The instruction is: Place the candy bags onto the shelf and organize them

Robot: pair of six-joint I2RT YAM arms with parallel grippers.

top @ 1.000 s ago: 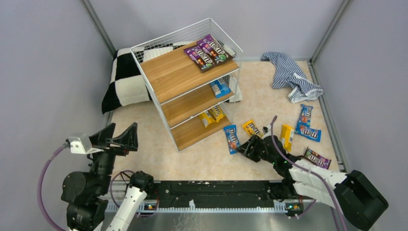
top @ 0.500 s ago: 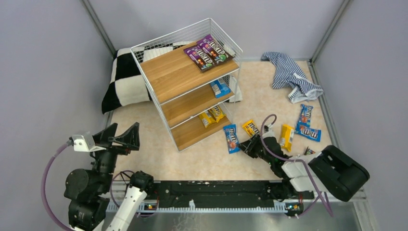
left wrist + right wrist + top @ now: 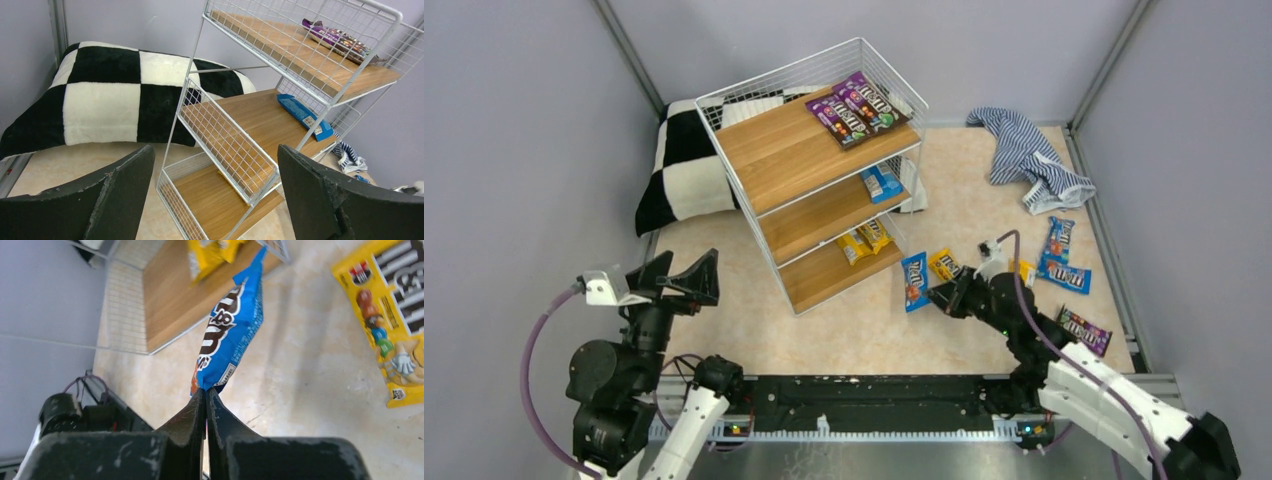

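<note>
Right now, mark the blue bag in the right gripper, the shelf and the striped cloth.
blue bag (image 3: 230,340): right wrist view, middle of its printed face.
shelf (image 3: 784,150): top external view, bare part of the top board.
cloth (image 3: 1024,152): top external view, middle of its folds.

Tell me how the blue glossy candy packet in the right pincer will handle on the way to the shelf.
Probably light and fairly stiff: the blue glossy candy packet sticks out from the right pincer with little sag. Its shiny film is pinched only at one end, so it could slip or swing.
</note>
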